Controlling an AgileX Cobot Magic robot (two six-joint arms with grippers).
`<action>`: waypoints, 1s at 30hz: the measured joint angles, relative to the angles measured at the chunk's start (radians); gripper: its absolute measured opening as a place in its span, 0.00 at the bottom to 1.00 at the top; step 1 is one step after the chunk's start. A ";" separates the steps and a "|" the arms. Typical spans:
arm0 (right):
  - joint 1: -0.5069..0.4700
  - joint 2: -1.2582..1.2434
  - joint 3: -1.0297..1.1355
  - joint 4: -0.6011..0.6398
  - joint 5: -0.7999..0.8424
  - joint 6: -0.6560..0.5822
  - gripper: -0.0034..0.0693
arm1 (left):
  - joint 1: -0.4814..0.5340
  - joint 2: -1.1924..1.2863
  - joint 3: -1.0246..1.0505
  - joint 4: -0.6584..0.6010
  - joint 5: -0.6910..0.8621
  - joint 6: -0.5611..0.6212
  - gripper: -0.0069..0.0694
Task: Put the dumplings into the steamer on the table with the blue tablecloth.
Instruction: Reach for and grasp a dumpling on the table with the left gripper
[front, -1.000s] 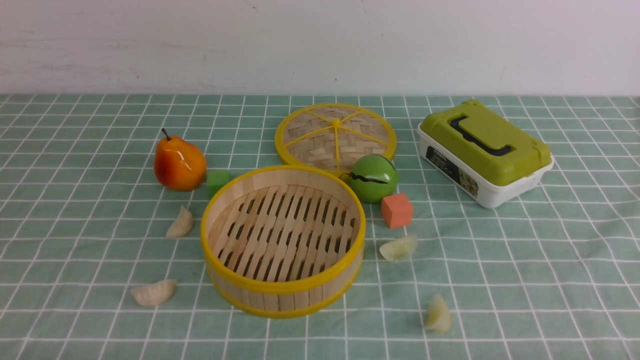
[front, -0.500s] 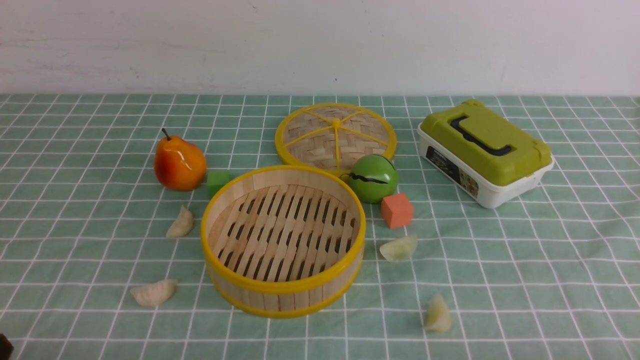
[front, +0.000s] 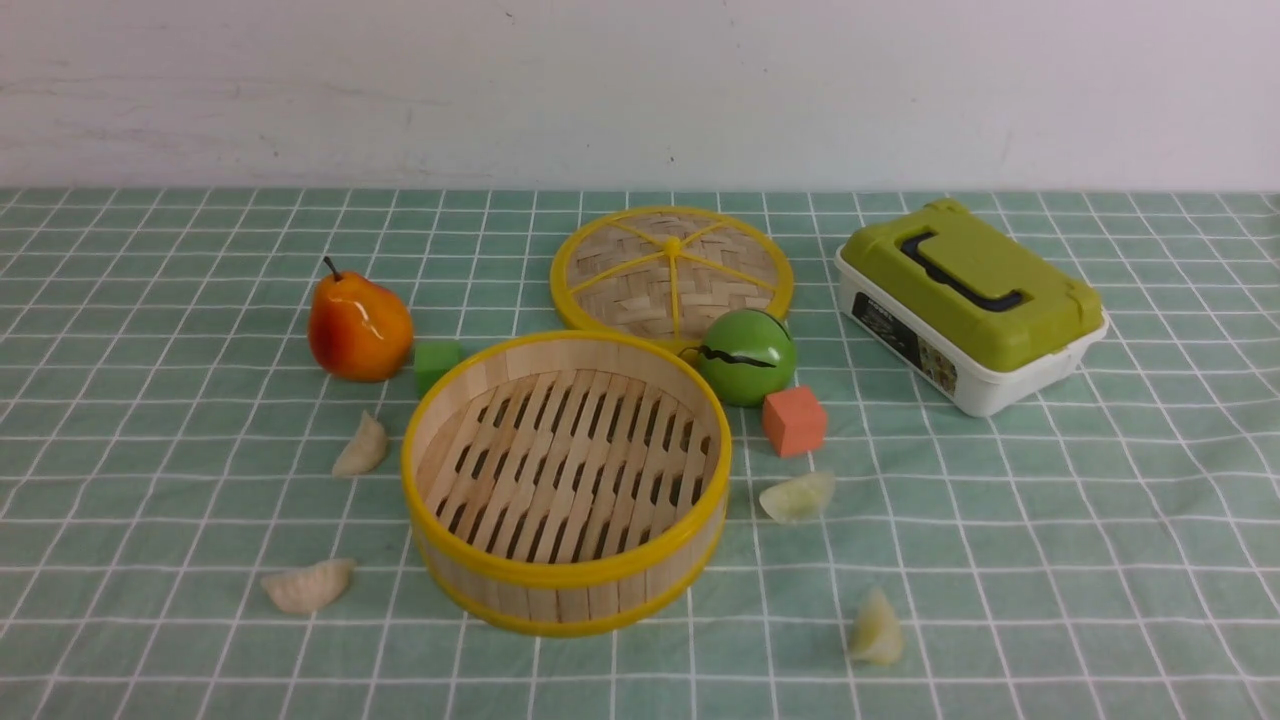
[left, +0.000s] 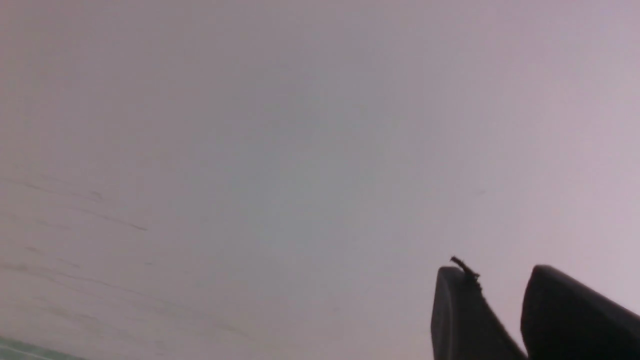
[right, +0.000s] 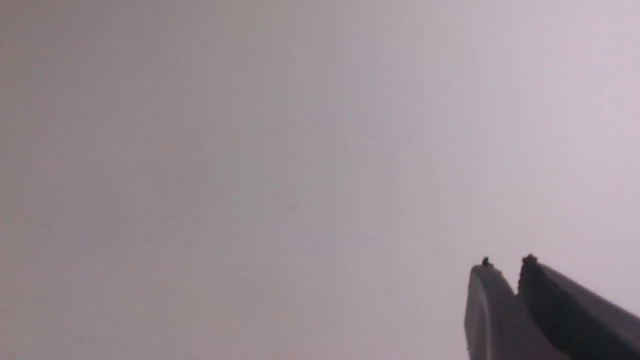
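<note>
Nothing has gone into the steamer yet: it sits open at the centre of the front view, slatted floor bare, and all four dumplings lie around it on the table. One dumpling is just left of the rim, a second dumpling is at lower left, a third dumpling is just right of the wall, and a fourth dumpling is at lower right. With two on either side, each arm probably takes its own pair. The woven lid lies flat behind the basket, presumably set aside to keep the mouth free. The pear, green cube, green ball, orange cube and lidded box crowd the upper half and look like distractors. Neither arm shows in the front view; both wrist cameras see only pale wall past their tips, so the arms seem raised and pointed away from the table. The left pincer stands moderately apart and holds nothing. The right pincer has its tips almost together, also empty; whether it is fully closed I cannot tell. The job looks to be at its very start, with a reach down to a near dumpling the likely first step.
</note>
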 joint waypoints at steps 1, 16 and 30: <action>0.000 0.000 0.000 0.000 -0.001 0.011 0.17 | 0.000 0.000 0.000 0.000 -0.003 -0.021 0.34; 0.000 0.264 -0.479 0.000 0.797 -0.181 0.03 | 0.000 0.427 -0.670 0.266 0.604 -0.353 0.07; 0.013 0.797 -0.490 0.266 1.325 -0.392 0.04 | -0.231 0.974 -0.771 -0.142 1.187 0.252 0.07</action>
